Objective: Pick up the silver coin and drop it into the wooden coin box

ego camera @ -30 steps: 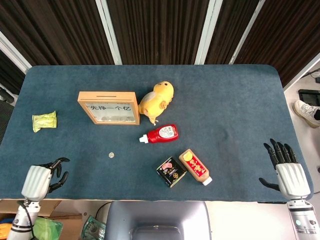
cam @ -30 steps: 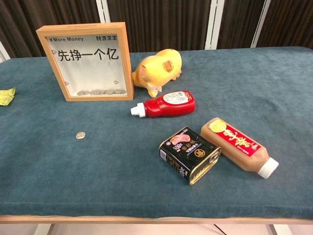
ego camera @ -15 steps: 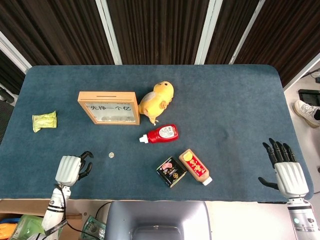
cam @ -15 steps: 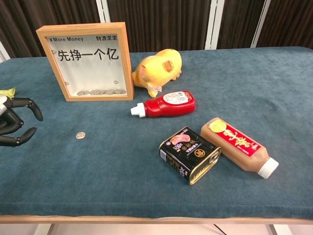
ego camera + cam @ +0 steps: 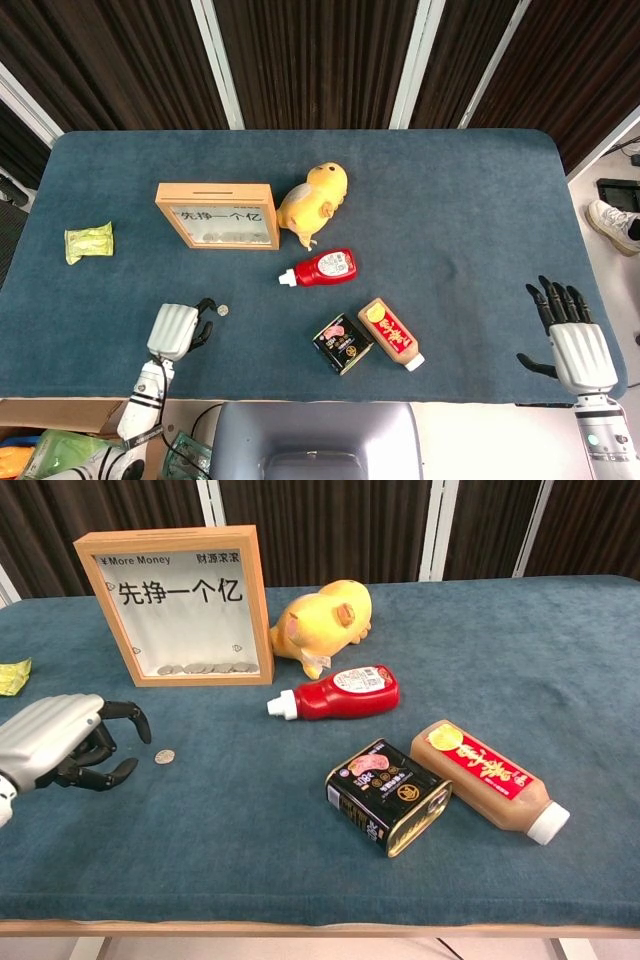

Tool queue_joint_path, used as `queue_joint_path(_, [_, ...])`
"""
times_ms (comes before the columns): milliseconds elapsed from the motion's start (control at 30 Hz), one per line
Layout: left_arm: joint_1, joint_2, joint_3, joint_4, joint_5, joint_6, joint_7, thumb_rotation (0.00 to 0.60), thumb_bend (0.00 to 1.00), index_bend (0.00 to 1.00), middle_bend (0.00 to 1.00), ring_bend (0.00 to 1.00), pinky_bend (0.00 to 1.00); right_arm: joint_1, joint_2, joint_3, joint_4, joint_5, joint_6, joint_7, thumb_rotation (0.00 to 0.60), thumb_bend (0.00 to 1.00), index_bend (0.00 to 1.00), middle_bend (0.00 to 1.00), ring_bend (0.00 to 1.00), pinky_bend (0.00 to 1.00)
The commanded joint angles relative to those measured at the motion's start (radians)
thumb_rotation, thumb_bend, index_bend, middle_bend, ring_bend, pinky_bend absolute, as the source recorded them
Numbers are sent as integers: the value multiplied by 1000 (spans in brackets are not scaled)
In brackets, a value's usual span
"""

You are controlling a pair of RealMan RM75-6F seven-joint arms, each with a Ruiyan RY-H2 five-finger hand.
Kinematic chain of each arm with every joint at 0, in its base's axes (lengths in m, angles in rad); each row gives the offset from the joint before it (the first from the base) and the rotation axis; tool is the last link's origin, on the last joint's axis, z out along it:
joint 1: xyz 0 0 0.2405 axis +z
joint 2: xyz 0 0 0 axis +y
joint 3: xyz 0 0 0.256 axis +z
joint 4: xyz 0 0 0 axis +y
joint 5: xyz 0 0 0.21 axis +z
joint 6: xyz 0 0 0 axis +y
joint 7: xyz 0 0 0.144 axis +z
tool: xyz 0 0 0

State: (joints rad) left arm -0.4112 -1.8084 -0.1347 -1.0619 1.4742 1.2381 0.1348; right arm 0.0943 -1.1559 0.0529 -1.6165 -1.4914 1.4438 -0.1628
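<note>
- Nearest the table's front edge, left of the silver coin [image 5: 164, 756], the left hand [image 5: 62, 743] hovers with fingers [image 5: 128, 714] curled loosely and parted, holding nothing; the fingertips sit just beside the coin, not touching it.
- Far right of the coin, by the table [image 5: 450, 200] corner, the right hand [image 5: 575, 345] hovers with fingers spread and empty.
- Lying flat on the cloth, the coin looks small, thin, stiff and light, probably slippery; a fingertip pinch across its rim seems the only hold, and the soft cloth may help get under it.
- Beyond the coin stands the wooden coin box [image 5: 183, 605], its slot in the top edge.
</note>
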Motion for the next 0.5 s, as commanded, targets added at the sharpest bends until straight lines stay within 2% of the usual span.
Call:
queue_joint_path(33, [-12, -18, -3, 17, -12, -11, 17, 600, 401, 437, 1000, 1000, 1000, 0, 1, 1, 0, 2, -1, 3, 600, 170, 0, 0, 0, 0])
queue_joint_path(500, [-33, -61, -6, 80, -68, -48, 84, 600, 400, 403, 1000, 1000, 1000, -1, 8, 2, 1, 4, 2, 15, 600, 170, 0, 0, 0, 0])
